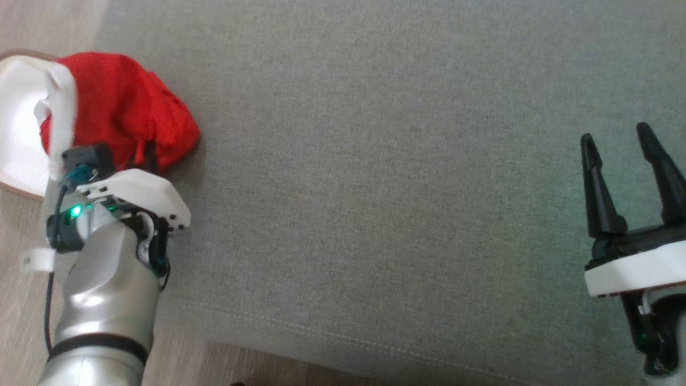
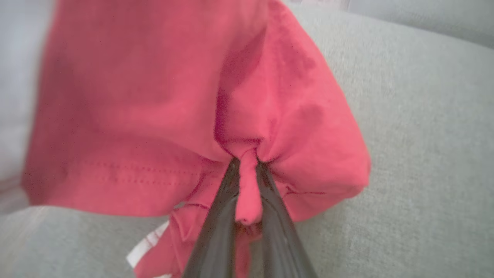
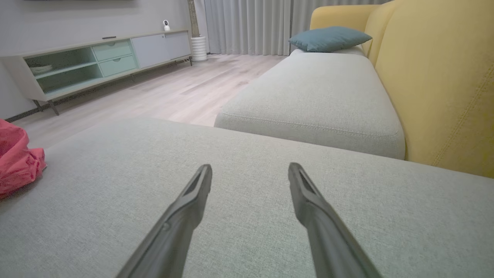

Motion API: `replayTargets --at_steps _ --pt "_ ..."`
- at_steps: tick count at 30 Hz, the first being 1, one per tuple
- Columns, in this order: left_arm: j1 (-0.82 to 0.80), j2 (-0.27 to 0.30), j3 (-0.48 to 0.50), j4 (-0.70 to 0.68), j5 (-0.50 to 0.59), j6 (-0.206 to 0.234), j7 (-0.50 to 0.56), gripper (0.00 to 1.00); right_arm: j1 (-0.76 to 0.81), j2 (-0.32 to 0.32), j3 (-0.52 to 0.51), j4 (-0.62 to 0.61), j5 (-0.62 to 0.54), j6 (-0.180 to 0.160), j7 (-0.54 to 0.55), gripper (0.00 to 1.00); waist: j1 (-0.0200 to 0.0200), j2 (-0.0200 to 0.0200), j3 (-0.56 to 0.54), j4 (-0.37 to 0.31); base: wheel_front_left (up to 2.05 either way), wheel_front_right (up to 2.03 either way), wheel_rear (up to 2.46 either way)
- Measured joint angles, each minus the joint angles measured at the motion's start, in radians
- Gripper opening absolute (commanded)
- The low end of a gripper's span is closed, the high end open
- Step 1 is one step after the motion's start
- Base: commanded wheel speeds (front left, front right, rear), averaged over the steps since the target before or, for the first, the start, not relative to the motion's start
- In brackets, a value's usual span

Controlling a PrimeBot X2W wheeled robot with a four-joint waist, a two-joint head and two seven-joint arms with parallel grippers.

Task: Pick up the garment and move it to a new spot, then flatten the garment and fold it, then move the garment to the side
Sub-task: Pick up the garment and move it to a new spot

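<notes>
Left wrist view: left gripper (image 2: pixel 247 164) pinches a fold of red garment (image 2: pixel 135 116); right gripper (image 3: pixel 250 168) spread wide, empty

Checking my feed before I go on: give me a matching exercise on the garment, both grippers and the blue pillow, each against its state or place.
1 garment
2 left gripper
3 right gripper
4 blue pillow

A open over bare grey seat
B lying by the yellow backrest
C crumpled at the seat's left edge
D shut on red cloth

Pairs: 1-C, 2-D, 3-A, 4-B
</notes>
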Motion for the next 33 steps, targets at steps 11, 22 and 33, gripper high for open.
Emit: replayTargets --at_steps 11,22,33 --pt "0.29 0.026 0.027 -0.575 0.083 0.057 -0.008 0.0 0.035 0.057 0.03 0.07 0.0 0.0 -0.06 1.0 0.0 0.0 -0.159 0.0 0.0 0.0 0.0" --pt "0.555 -0.011 -0.068 -0.974 0.107 0.06 0.0 0.0 0.089 0.095 0.048 0.1 0.0 0.0 -0.077 1.0 -0.0001 0.0 -0.271 -0.089 0.0 0.0 0.0" --pt "0.55 -0.047 -0.314 -0.964 0.106 0.001 0.061 0.0 0.083 0.102 0.081 0.111 0.015 0.0 -0.086 1.0 -0.0001 0.0 -0.261 -0.312 0.0 0.0 0.0"
